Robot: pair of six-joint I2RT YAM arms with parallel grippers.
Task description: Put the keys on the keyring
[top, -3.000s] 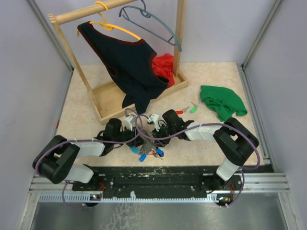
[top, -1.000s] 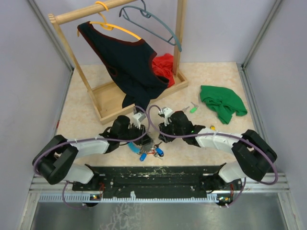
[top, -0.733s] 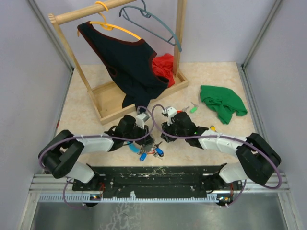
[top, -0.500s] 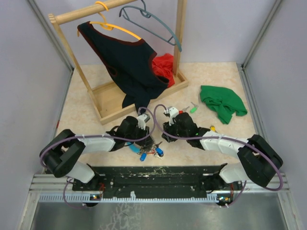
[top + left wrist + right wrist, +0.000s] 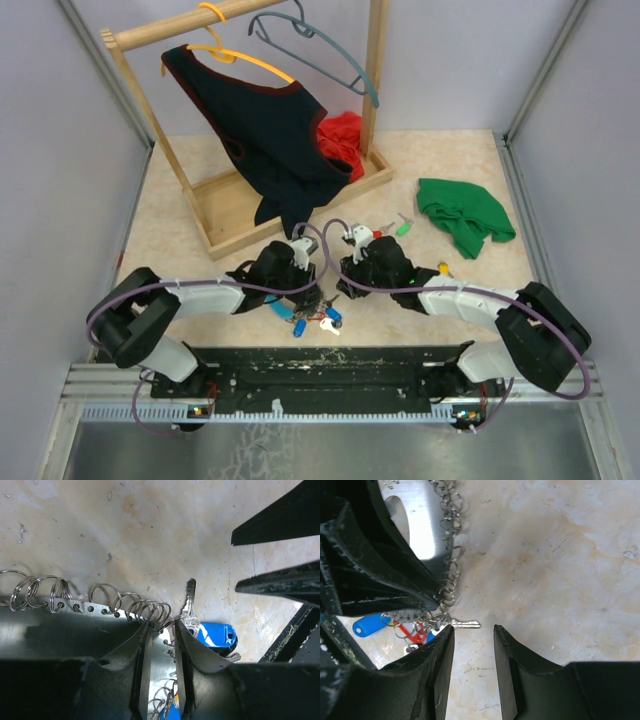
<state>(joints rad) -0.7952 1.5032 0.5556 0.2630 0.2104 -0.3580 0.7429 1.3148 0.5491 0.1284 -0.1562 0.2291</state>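
From above, both arms reach toward the middle of the table (image 5: 470, 160), near its front edge, with their tips close together. The left gripper (image 5: 303, 284) sits over the keyring (image 5: 312, 299), which from here is a dark wiry tangle with a light-blue piece at its left end. A blue key (image 5: 298, 328) lies just beside it on the near side. The right gripper (image 5: 337, 284) is just to the right of the keyring, and how its jaws stand cannot be told from this view. A red key (image 5: 377, 232) and a green key (image 5: 403, 226) lie behind the right arm, and a yellow key (image 5: 443, 267) lies beside its forearm. In the left wrist view the left gripper (image 5: 161, 625) is still open over the keyring (image 5: 75, 630), here a shiny plate edged with wire rings. Its fingers (image 5: 132, 660) stand apart, with a thin strip of that plate showing between them. A silver key (image 5: 188, 597) lies on the table (image 5: 150, 530) just past the tips, blade pointing away, with the blue key (image 5: 215, 634) touching its head. In the right wrist view the right gripper (image 5: 473, 628) has its jaws apart with only bare table (image 5: 560, 555) between them. The silver key (image 5: 465, 624) lies just beyond its left fingertip, and whether they touch cannot be told. At the left, the left gripper (image 5: 437, 602) is at the keyring (image 5: 422, 530), not yet gripping it.
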